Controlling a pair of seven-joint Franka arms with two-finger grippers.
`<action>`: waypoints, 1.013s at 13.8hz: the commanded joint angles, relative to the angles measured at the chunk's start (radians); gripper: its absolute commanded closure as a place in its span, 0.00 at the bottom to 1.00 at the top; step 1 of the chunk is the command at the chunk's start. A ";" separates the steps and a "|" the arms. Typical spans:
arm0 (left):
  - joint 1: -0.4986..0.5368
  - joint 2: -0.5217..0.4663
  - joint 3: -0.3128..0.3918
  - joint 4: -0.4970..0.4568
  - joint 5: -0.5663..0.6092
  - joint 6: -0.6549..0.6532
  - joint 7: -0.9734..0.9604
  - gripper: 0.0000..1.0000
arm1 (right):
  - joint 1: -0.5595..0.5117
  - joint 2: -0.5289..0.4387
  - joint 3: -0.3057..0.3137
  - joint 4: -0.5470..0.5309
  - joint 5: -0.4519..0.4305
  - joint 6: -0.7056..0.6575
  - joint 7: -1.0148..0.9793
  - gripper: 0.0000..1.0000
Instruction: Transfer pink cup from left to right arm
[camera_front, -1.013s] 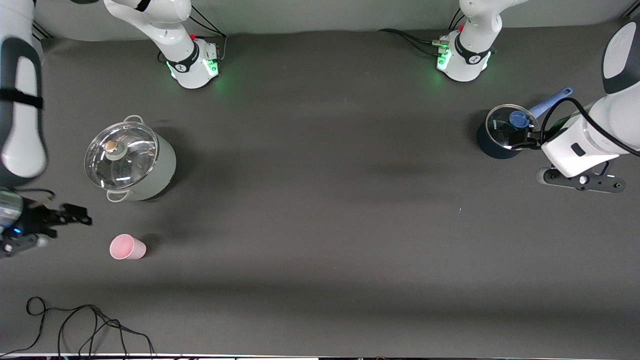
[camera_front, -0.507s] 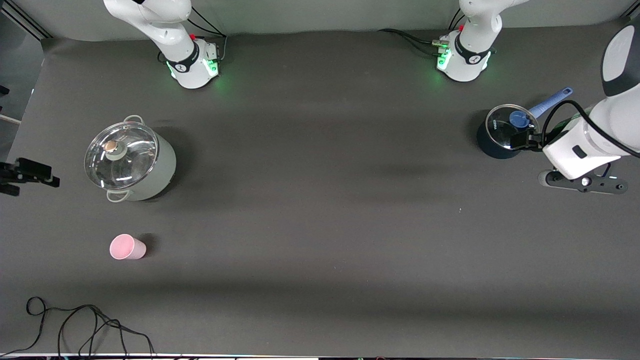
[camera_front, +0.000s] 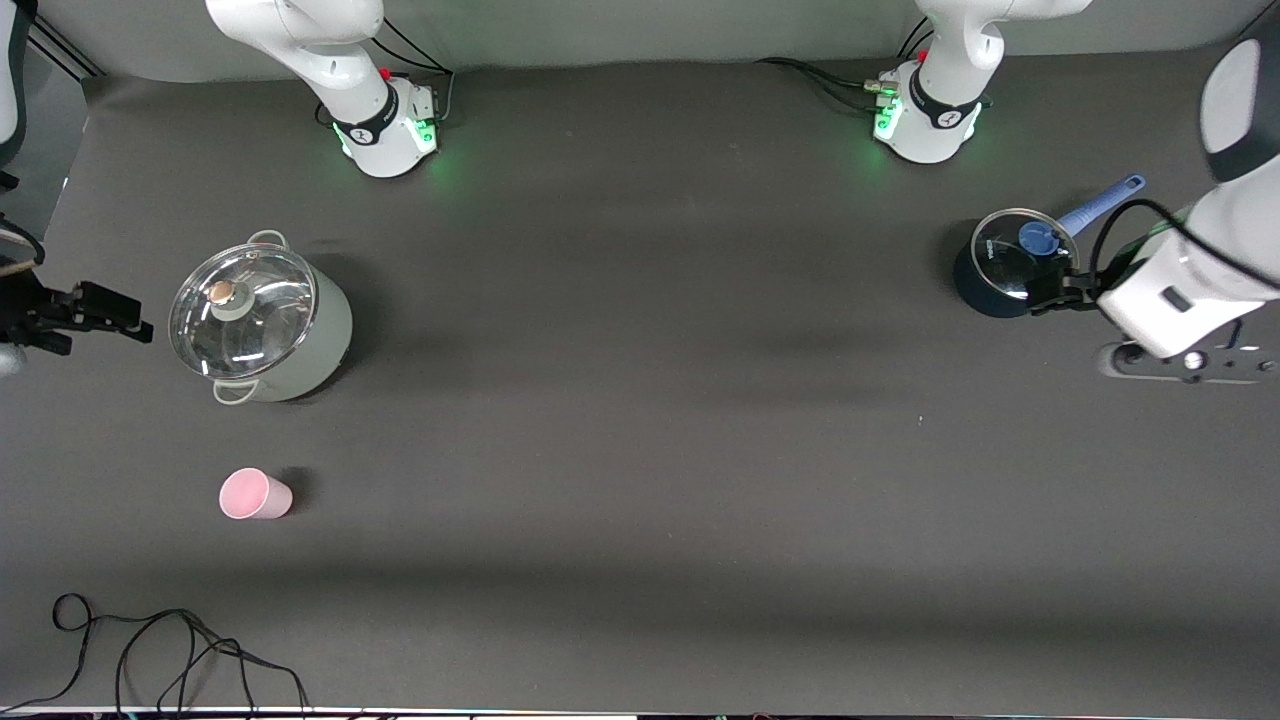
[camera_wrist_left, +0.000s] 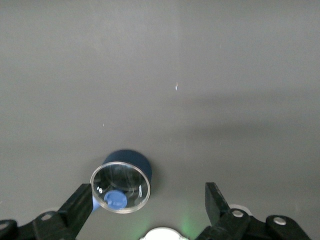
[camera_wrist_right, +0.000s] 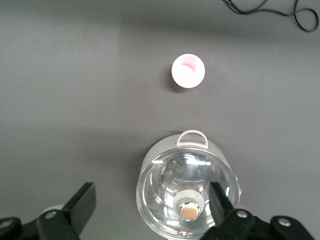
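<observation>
At the edge of the table at the right arm's end, the right gripper (camera_front: 95, 312) is seen in the air, with its two fingers spread wide and nothing between them. Just beside it stands the grey-green pot with a glass lid (camera_front: 258, 318). The pink cup (camera_front: 254, 495) stands upright on the table, mouth up, nearer to the front camera than this pot and apart from it. In the right wrist view the pink cup (camera_wrist_right: 188, 70) is shown from above as a round rim, so its long axis is vertical.

The middle of the table is bare. At the left arm's end stands the small dark blue pot with a glass lid (camera_front: 1010, 262), and the left gripper (camera_front: 1185, 362) hangs just beside it, also wide open and empty, as the left wrist view confirms.

The deciding relation is judged to be this: the cup lies well apart from the left gripper, at the right arm's end of the table, and much nearer to the right gripper. For a pick by the left arm, a long reach over the whole table would be needed.
</observation>
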 joint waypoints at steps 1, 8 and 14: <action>-0.005 -0.156 0.017 -0.241 -0.018 0.178 -0.002 0.00 | 0.046 -0.041 -0.004 -0.052 -0.018 0.033 0.077 0.00; 0.118 -0.195 -0.063 -0.293 0.005 0.225 0.003 0.00 | 0.048 -0.049 -0.005 -0.054 -0.015 0.018 0.153 0.00; 0.128 -0.132 -0.063 -0.209 -0.008 0.162 0.049 0.00 | 0.048 -0.060 -0.007 -0.051 -0.015 -0.002 0.105 0.00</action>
